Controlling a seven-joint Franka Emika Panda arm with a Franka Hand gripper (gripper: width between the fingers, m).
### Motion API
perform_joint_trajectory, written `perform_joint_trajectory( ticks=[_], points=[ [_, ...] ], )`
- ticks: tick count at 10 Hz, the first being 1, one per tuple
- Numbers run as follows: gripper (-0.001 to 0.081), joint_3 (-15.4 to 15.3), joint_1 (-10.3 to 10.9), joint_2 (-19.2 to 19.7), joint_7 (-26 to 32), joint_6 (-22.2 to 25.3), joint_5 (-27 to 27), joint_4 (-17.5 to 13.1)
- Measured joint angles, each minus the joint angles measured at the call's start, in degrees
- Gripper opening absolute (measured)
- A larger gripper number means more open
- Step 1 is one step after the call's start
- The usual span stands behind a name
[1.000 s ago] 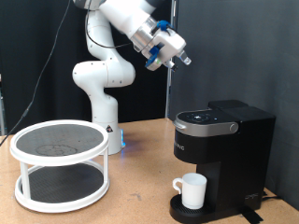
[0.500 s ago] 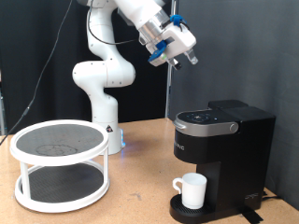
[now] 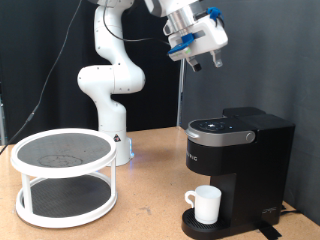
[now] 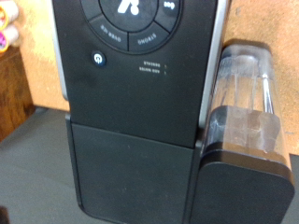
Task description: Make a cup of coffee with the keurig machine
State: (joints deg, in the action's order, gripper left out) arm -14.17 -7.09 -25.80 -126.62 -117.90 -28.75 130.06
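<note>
The black keurig machine stands on the table at the exterior view's right, its lid closed. The white cup sits upright on the round drip tray under the spout. My gripper is high in the air above the machine, well clear of it, pointing down. Its fingers look open, with nothing between them. The wrist view looks down on the machine's top, with its button panel and the clear water tank. The gripper's fingers do not show in the wrist view.
A white two-tier round rack stands on the wooden table at the exterior view's left. The arm's white base is behind it, in front of a black curtain.
The gripper has risen and swung towards the exterior view's right, from left of the machine to above it. The cup and machine have not moved.
</note>
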Motion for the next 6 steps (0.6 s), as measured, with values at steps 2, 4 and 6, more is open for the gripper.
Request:
perform_joint_trajectory(
  ticks=[2, 4, 6],
  points=[
    [0.0734, -0.2, -0.4, 3.2, -2.5, 1.5, 2.2, -2.7],
    [0.0734, -0.2, -0.7, 5.9, -4.1, 1.1, 2.7, -4.3],
    [0.0734, -0.2, -0.8, 8.2, -4.8, -0.2, 3.7, -5.5]
  ],
)
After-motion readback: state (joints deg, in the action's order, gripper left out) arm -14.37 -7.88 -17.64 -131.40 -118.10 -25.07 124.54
